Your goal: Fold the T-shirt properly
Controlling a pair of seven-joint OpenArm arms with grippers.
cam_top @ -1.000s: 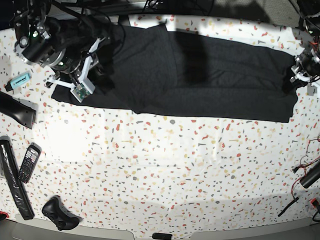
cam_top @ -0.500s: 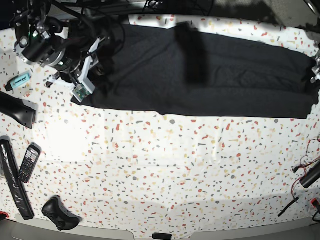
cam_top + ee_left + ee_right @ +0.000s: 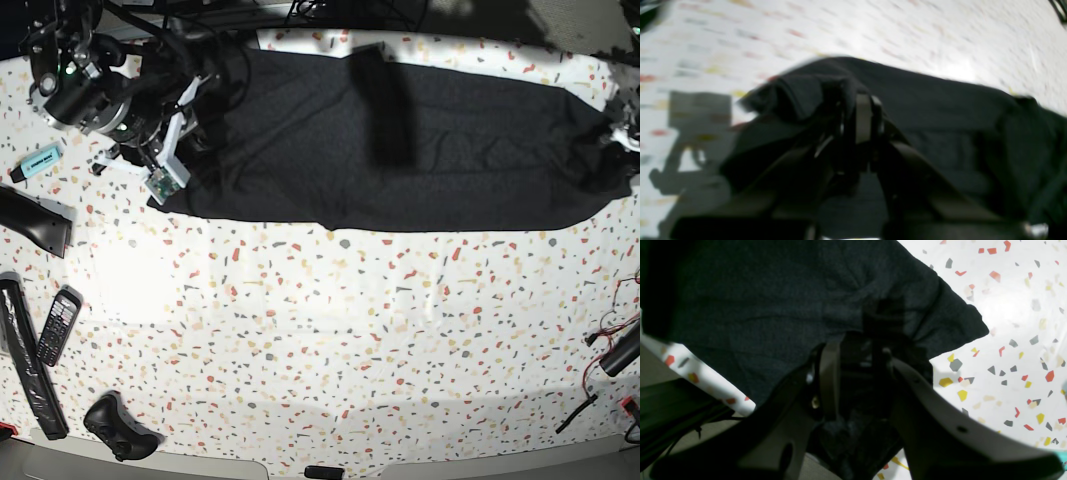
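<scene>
We hold the T-shirt (image 3: 400, 140) on the bench (image 3: 330, 330) with the left gripper's fingers (image 3: 863, 116) (image 3: 830, 373) clamped on cloth; it now lies stretched wider and flatter than before.

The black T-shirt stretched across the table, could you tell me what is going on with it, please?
One robot arm holds the black T-shirt at one end, stretched along the far side of the speckled table. The right hand is part open over the cloth at one end, and the left hand pinches a bunched edge at the other. Only the plain black side shows, and no neat fold is visible yet.
</scene>
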